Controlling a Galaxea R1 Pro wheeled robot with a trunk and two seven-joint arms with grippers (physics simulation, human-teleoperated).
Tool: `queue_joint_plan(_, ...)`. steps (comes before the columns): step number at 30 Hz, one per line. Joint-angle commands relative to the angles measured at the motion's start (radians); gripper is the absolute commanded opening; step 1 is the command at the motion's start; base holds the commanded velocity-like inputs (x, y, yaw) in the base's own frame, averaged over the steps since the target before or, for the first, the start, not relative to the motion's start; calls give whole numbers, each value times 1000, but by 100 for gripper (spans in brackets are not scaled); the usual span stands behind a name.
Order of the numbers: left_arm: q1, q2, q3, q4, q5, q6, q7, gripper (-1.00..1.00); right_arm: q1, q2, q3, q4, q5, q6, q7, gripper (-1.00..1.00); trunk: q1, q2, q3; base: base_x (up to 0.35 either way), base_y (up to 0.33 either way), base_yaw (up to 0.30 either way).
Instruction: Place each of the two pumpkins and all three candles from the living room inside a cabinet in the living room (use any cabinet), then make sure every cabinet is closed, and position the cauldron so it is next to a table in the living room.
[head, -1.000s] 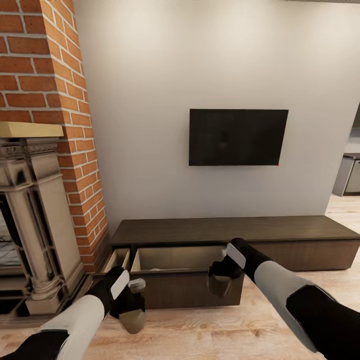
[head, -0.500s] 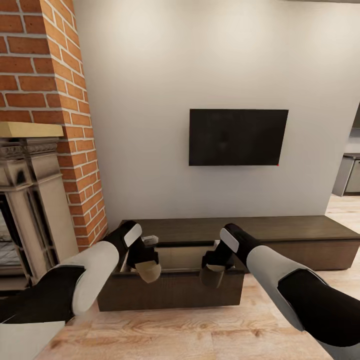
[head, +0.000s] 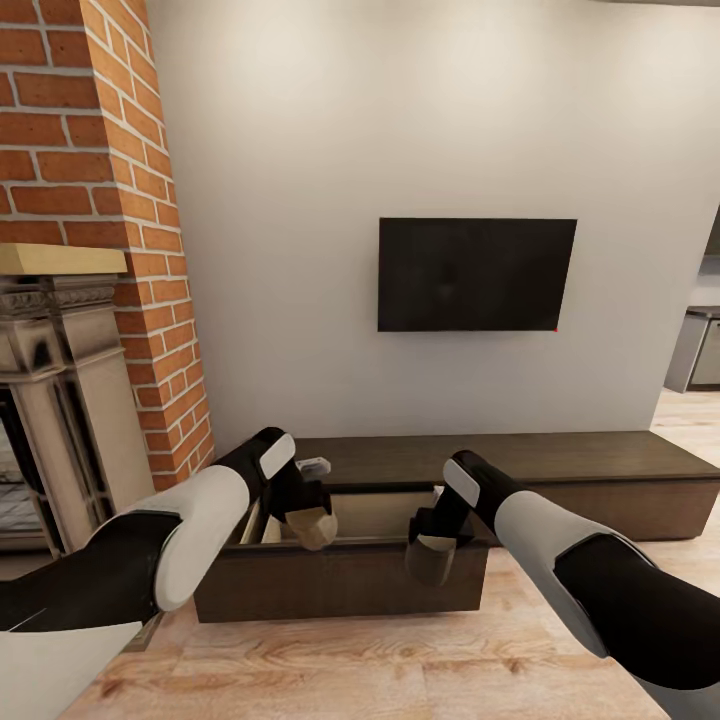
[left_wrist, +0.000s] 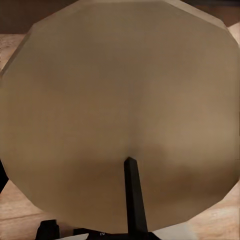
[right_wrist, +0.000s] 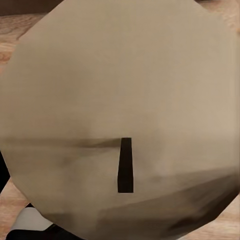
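Candles occupied both arms: our left end effector pinched a short tan wax cylinder over the open drawer of the long, low dark-brown wooden cabinet, and our right end effector pinched a second stubby tan candle at the drawer's front edge. Up close each showed a flat, pale, faceted top with a thin black wick. We judged them light, rigid and somewhat slick, best gripped across the round sides at mid-height; squeezing hard could mark the wax.
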Motion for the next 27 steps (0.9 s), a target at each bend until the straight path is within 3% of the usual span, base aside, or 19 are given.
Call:
queue_joint_plan(1, 0, 0, 1, -1, 10, 3, 10, -100, -1, 0, 5, -1, -11, 3, -8, -100, 0, -1, -1, 0, 0, 0)
queue_joint_plan(10, 2, -13, 1, 23, 8, -6, 46, -100, -1, 3, 11, -3, -10, 3, -2, -100, 0, -1, -1, 0, 0, 0)
queue_joint_plan(14, 3, -13, 1, 26, 8, -11, 98, -100, -1, 3, 16, -7, -8, 3, 1, -100, 0, -1, -1, 40, 0, 0)
queue_joint_plan(22, 4, -13, 1, 28, 9, -95, 99, -100, -1, 3, 20, -8, -7, 3, 2, -100, 0, -1, -1, 290, 0, 0)
queue_joint_plan(27, 7, -13, 2, 28, 9, -110, 96, -100, 0, 3, 21, -8, -7, 3, 2, -100, 0, -1, -1, 336, 0, 0)
